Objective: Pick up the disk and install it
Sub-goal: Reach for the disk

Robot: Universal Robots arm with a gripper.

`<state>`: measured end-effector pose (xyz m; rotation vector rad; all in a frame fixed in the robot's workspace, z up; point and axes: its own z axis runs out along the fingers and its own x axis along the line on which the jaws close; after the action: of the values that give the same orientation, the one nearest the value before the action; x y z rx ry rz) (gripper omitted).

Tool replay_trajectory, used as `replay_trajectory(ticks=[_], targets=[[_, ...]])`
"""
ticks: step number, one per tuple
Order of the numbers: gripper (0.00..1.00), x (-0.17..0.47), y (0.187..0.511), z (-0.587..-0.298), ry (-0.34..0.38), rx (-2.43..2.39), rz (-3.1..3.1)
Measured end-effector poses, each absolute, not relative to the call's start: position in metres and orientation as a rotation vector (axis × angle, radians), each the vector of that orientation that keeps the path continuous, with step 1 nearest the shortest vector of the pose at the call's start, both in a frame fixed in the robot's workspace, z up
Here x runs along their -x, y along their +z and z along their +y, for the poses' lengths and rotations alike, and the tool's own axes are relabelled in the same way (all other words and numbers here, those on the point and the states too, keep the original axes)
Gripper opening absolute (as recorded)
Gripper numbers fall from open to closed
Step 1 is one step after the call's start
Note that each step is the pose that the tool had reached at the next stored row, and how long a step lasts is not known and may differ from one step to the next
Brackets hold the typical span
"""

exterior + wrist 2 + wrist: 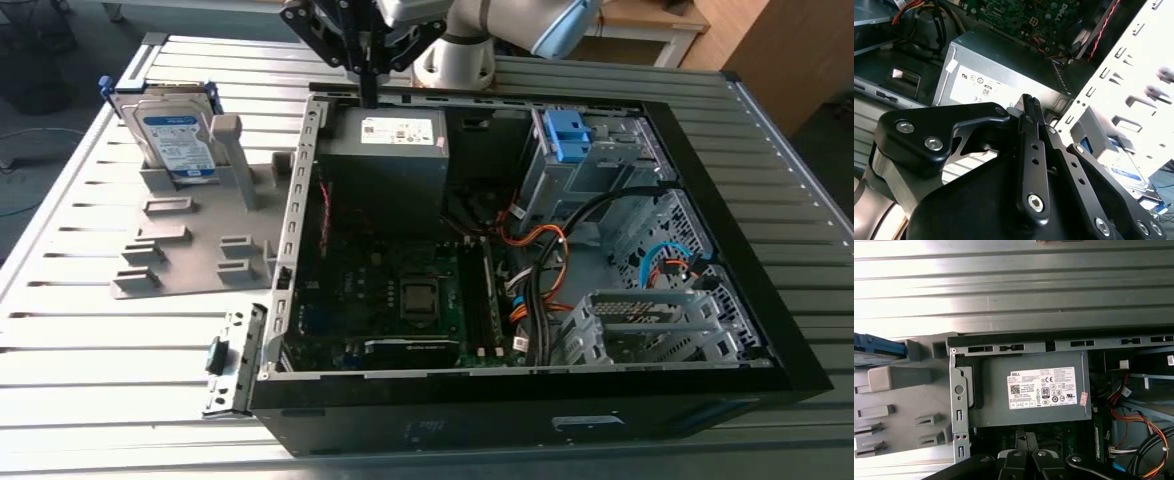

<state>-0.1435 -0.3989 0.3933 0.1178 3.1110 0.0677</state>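
The black gripper [366, 92], fingers [1029, 107] pressed together and empty, hangs above the grey boxy power supply [387, 155]. The silver-grey, blue-framed disk [178, 138] stands upright in a grey slotted holder [174, 245], likely keeping its edges graspable.

- A robotics lab or workshop: a slatted metal worktop [80, 330] carries everything.
- An open PC case [534, 410] lies on its side, motherboard [400, 290] and cables [547, 260] exposed.
- At the exterior view's left, a grey fixture [174, 250] holds a disk [180, 140] upright.
- A robot arm [461, 55] stands at the far edge.
- Wooden furniture [767, 50] stands beyond, far right.
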Motion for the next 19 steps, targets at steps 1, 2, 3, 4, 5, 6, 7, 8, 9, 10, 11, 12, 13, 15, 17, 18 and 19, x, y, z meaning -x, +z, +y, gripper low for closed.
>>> replay_trajectory(ticks=[1,2,3,4,5,6,7,8,9,10,11,12,13,15,17,18,19], targets=[[0.11,0.144,0.393,-0.399,0.068,-0.118,3.111],[0.11,0.144,0.393,-0.399,0.068,-0.118,3.111],[0.11,0.145,0.393,-0.399,0.068,-0.118,3.111],[0.11,0.145,0.393,-0.399,0.068,-0.118,3.111],[0.11,0.146,0.393,-0.399,0.068,-0.118,3.111],[0.11,0.146,0.393,-0.399,0.068,-0.118,3.111],[0.11,0.147,0.393,-0.399,0.068,-0.118,3.111],[0.11,0.147,0.393,-0.399,0.068,-0.118,3.111],[0.11,0.148,0.393,-0.399,0.068,-0.118,3.111],[0.11,0.148,0.393,-0.399,0.068,-0.118,3.111],[0.11,0.149,0.393,-0.399,0.068,-0.118,3.111],[0.11,0.150,0.393,-0.399,0.068,-0.118,3.111],[0.11,0.151,0.393,-0.399,0.068,-0.118,3.111],[0.11,0.152,0.393,-0.399,0.068,-0.118,3.111],[0.11,0.154,0.393,-0.399,0.068,-0.118,3.111],[0.11,0.154,0.393,-0.399,0.068,-0.118,3.111],[0.11,0.155,0.393,-0.399,0.068,-0.118,3.111]])
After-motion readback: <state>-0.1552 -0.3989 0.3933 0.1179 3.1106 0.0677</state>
